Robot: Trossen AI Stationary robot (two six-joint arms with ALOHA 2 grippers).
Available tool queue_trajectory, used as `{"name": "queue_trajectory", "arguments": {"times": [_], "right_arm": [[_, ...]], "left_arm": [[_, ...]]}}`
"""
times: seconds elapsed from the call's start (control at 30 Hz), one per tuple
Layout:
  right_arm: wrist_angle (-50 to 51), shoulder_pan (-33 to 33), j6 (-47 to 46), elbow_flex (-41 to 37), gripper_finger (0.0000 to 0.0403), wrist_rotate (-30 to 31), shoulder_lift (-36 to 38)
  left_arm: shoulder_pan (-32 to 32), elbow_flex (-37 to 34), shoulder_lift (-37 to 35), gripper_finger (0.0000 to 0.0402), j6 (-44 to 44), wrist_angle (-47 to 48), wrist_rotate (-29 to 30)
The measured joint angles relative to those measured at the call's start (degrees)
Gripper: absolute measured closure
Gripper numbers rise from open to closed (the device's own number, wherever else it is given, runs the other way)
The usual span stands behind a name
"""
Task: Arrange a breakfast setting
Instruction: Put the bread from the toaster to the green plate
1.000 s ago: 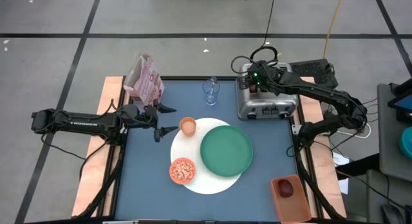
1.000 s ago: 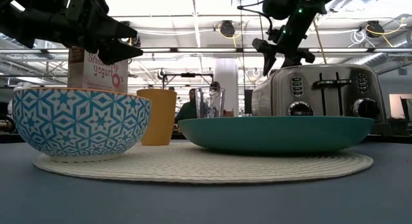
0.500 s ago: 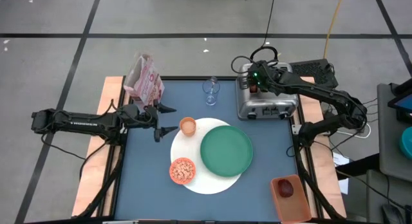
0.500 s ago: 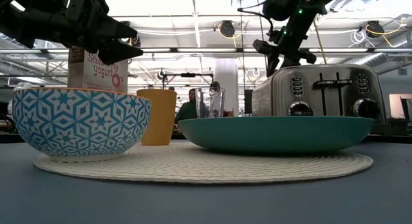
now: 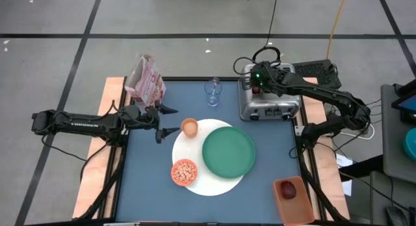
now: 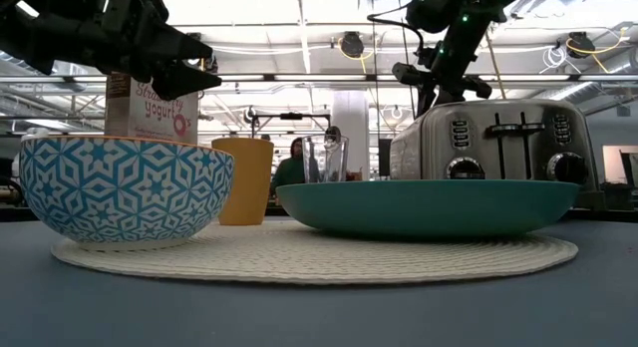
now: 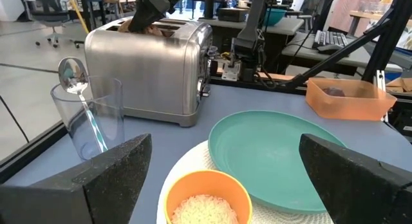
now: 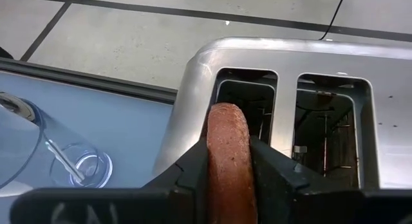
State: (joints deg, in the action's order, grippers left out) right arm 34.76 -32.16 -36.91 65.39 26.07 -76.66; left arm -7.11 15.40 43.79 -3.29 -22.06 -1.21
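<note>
Brown bagel (image 8: pixel 229 161) sits pinched edge-on between the jaws of the right gripper (image 8: pixel 230 165), just above a slot of the steel toaster (image 5: pixel 269 101) at the far right of the blue surface (image 5: pixel 149 180). Left gripper (image 5: pixel 164 121) hovers beside the orange cup (image 5: pixel 189 127), jaws spread and empty. Green plate (image 5: pixel 228 152) and patterned bowl (image 5: pixel 184 172) rest on the white woven mat (image 5: pixel 211 185). The clear glass (image 7: pixel 88 118) holds a metal spoon (image 7: pixel 76 82). A dark red fruit (image 5: pixel 288 188) lies in an orange tray (image 5: pixel 293 205).
</note>
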Motion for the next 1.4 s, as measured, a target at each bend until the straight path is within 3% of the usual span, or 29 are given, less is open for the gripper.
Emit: {"name": "queue_trajectory", "arguments": {"times": [0.33,1.4], "right_arm": [[0.24,0.02,0.05,0.30,0.0314,0.69,0.13],[1.88,0.09,7.69,14.82,0.0314,0.49,0.28]], "left_arm": [[0.00,0.01,0.01,0.0004,0.02,-0.02,0.00],[0.00,0.02,0.00,0.0004,-0.22,0.04,0.02]]}}
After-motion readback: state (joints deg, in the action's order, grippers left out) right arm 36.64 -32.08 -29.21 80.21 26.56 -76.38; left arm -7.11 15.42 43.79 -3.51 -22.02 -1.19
